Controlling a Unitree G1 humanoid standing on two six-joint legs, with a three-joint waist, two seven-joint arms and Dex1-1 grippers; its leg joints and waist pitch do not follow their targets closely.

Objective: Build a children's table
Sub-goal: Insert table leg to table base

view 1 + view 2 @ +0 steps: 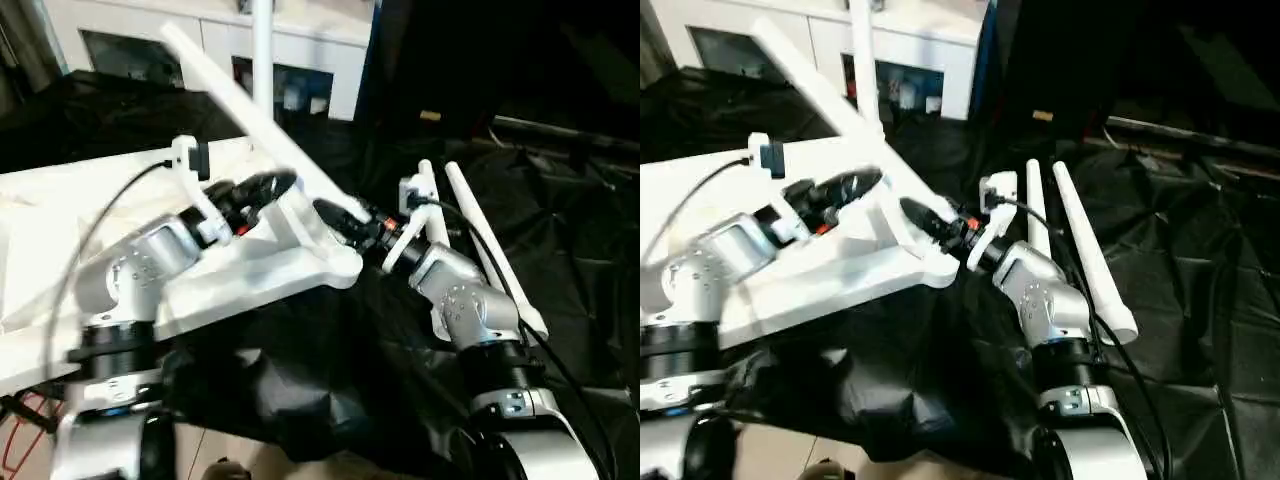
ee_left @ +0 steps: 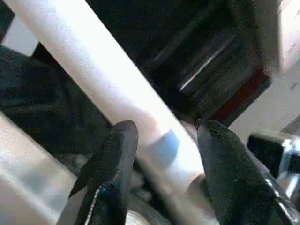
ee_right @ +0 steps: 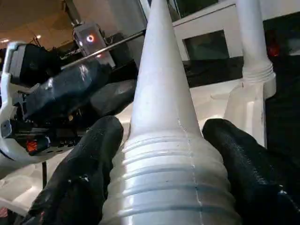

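Two silver forearms reach forward from the near edge of the head views toward the corner of the white tabletop (image 1: 300, 265), which lies underside-up over black cloth (image 1: 340, 380). Above that corner a leg (image 1: 240, 105) is held in the air, slanting up and away toward the robot's left. The right gripper (image 1: 335, 215) comes in from the right at the thick, ribbed base of this leg; in the right wrist view its two black fingers (image 3: 79, 183) stand on either side of the ringed collar, pressed against it or very nearly so, gripping the leg's base. The left gripper (image 1: 265, 188) sits on the other side of the same leg; in the left wrist view its fingers (image 2: 117, 164) are spread, with the white tube between them and a gap showing beside at least one finger, so it has no firm hold. Just to the right of the right arm, two loose legs (image 1: 1080, 240) lie side by side on the black cloth. Farther back, a second leg (image 1: 262, 55) stands upright in the tabletop's far corner socket. Beyond it stands a white cabinet (image 1: 330, 60) with glass doors.
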